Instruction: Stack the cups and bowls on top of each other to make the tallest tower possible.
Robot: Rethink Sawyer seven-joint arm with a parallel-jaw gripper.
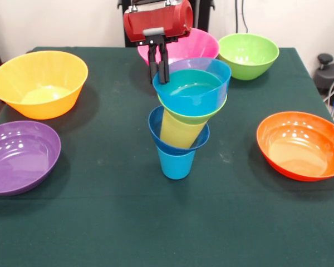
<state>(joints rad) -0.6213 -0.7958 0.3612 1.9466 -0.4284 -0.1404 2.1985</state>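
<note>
A tower stands mid-table. At its base is a light blue cup [175, 164], with a dark blue bowl [155, 129] sitting in it. A yellow cup [177, 130] rises from that bowl. On top rest a lime green bowl [196, 115] and a light blue bowl [203, 92]. The upper part leans right. My gripper [159, 73] comes down at the top bowl's left rim, and its black fingers [163, 69] stand close together, pinching that rim.
Larger bowls ring the tower. A yellow-orange bowl [39, 83] and a purple bowl [19, 156] are at the left. A pink bowl [205, 44] and a green bowl [248, 55] sit at the back. An orange bowl [300, 146] is at the right.
</note>
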